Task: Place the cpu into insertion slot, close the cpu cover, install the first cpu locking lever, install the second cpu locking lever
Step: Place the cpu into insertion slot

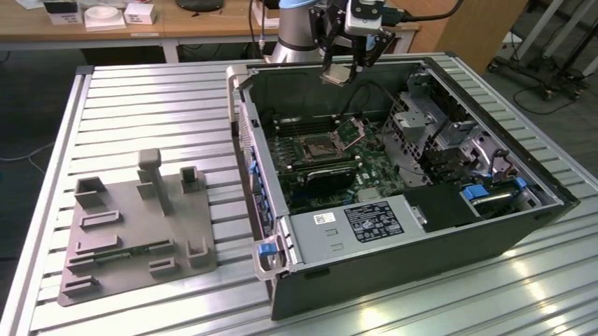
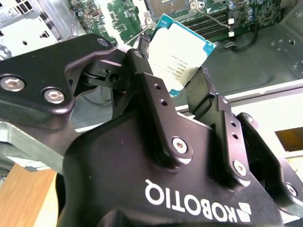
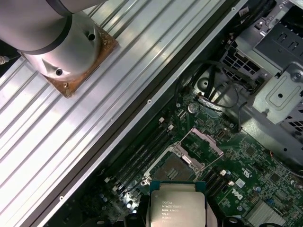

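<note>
Tool clamped on cpu by edges, hanging above open case; insertion slot bare, cpu cover tilted up, leaving it reachable.

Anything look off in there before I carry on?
Nothing stands out. The gripper holds the cpu above the case; the insertion slot lies bare, with the cpu cover tipped up beside it.

An open computer case and grey fixture plate sit on a slatted table.
</note>
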You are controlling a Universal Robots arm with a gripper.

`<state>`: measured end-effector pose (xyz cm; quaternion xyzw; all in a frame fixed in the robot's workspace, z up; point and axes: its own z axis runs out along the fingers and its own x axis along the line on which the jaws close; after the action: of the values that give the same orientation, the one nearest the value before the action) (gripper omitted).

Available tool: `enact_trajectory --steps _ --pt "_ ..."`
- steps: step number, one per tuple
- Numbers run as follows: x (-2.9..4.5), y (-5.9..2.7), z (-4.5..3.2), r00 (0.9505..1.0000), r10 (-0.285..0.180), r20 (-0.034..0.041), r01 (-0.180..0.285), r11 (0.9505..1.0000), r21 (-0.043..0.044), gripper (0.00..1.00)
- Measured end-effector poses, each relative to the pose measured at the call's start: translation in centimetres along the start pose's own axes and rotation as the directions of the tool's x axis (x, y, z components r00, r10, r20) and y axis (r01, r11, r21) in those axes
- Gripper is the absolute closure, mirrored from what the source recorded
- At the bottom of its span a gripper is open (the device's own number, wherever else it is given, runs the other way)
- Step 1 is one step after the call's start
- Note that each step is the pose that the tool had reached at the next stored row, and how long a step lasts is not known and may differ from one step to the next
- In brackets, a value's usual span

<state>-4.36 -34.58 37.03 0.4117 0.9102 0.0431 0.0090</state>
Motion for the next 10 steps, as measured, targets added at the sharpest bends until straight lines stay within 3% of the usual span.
enact_trajectory --steps 10 --pt "0.00 0.00 0.00 1.0000 0.010 0.0008 -0.010 1.0000 -0.0002 0.46"
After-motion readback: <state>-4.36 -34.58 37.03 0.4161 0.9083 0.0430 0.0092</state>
